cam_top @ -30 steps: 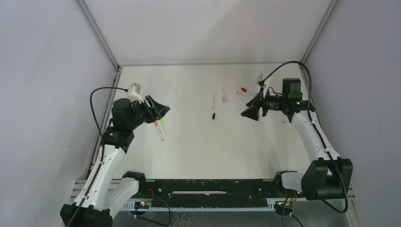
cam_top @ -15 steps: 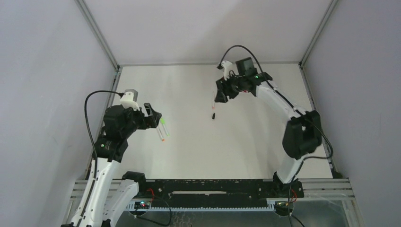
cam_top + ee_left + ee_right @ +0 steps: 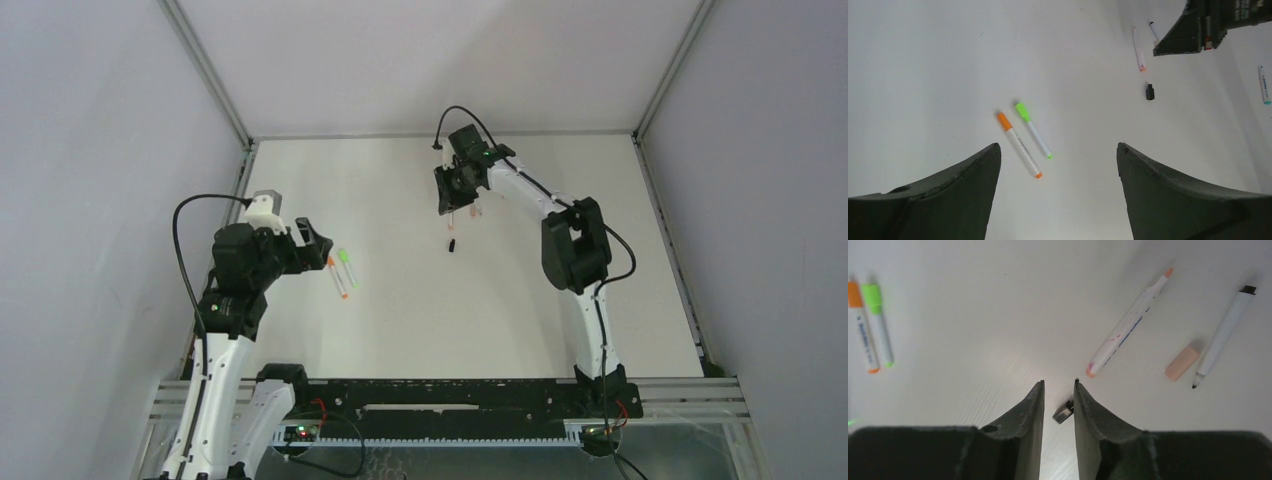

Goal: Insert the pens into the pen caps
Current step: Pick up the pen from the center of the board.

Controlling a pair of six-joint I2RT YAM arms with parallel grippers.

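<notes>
Two arms work over the white table (image 3: pixel 420 330), and one is partly lost from above. The left arm (image 3: pixel 232 300) runs off the bottom edge. The right arm (image 3: pixel 575 250), folded at the elbow and stretched to the far middle, covers with its wrist much of what lies under it. The left arm stands near the left wall, its forearm bent toward the centre.

The left gripper (image 3: pixel 1058 147) hangs above the table with its jaws spread wide and nothing between them. The right gripper (image 3: pixel 1059 382) points down with only a narrow slit between its fingers. Table shows through the slit, and as far as the views show nothing is gripped.

Just ahead of the left gripper, the orange pen (image 3: pixel 1018 145) and the green pen (image 3: pixel 1033 131) lie side by side, almost parallel, both capped. Near the right gripper lie an orange-nibbed pen (image 3: pixel 1128 325) and a black-ended pen (image 3: pixel 1222 335), both uncapped. A teal pen (image 3: pixel 1264 84) lies just inside the right edge of the left wrist view. Print on the barrels is too small to read.

A peach cap (image 3: pixel 1183 362) lies between the two uncapped pens, close to the black-ended one. The black cap (image 3: pixel 1064 414) sits on the table, half hidden behind a finger in the right wrist view. From above it lies apart from that gripper, nearer the arm bases.
</notes>
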